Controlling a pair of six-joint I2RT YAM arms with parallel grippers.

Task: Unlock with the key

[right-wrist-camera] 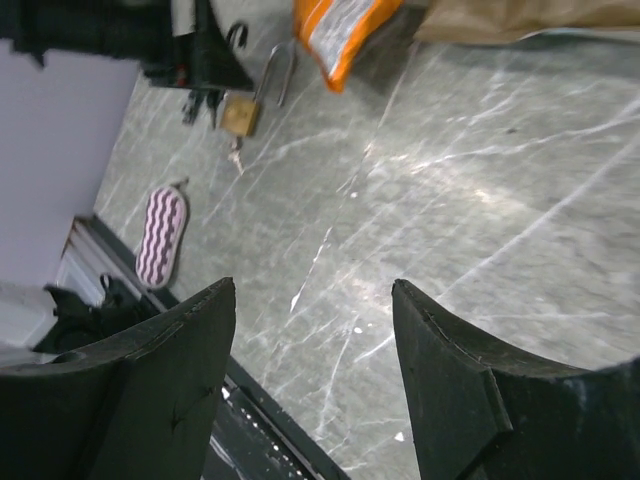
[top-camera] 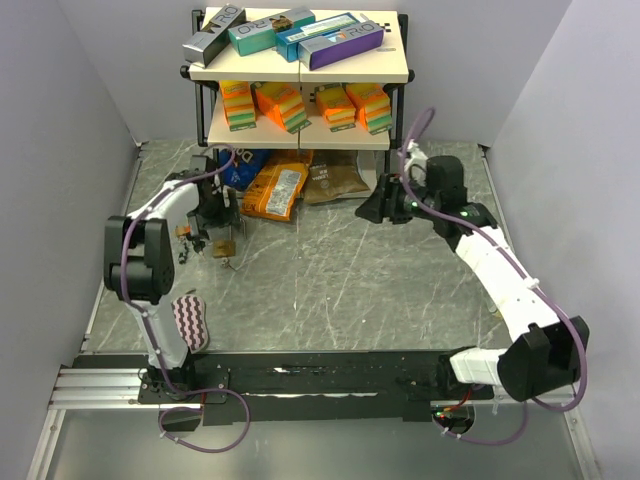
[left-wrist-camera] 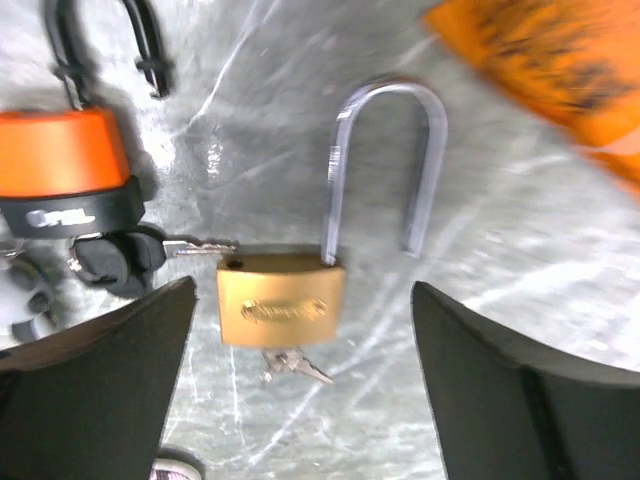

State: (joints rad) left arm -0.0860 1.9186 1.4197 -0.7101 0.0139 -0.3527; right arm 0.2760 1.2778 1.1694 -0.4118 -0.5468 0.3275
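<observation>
you've got 2 padlocks on the bench (top-camera: 350,290), both on the left side, short of the left edge and approx midway between far and near edges. the brass padlock (left-wrist-camera: 282,297) lies flat. its shackle (left-wrist-camera: 390,100) has 1 leg in the body, the other leg swung clear off to the side, and the socket hole is bare. 1 key (left-wrist-camera: 292,365) sticks out of its bottom. the stamp on the body is too blurred to read. just beside it, twd the left edge, is the orange padlock (left-wrist-camera: 60,165). it has a black band w/ white letters, also unreadable. 1 black-headed key (left-wrist-camera: 120,262) lies by it, w/ its blade pointing at the brass body. your left gripper (left-wrist-camera: 302,300) hangs right over the brass lock, jaws spread wide either side of it, nothing in them. your right gripper (right-wrist-camera: 312,290) is near the far edge, right of centre, also wide apart and empty. 1 striped pouch (top-camera: 190,322) sits twd the near-left corner. the shelf rack (top-camera: 300,75) stands at the far edge. it has 4 long boxes (top-camera: 340,45) on top, print too small to read, and sponge stacks (top-camera: 335,105) below, 4 or 5, can't split them. there are 3 snack bags (top-camera: 275,190) under it: blue, orange, brown.
</observation>
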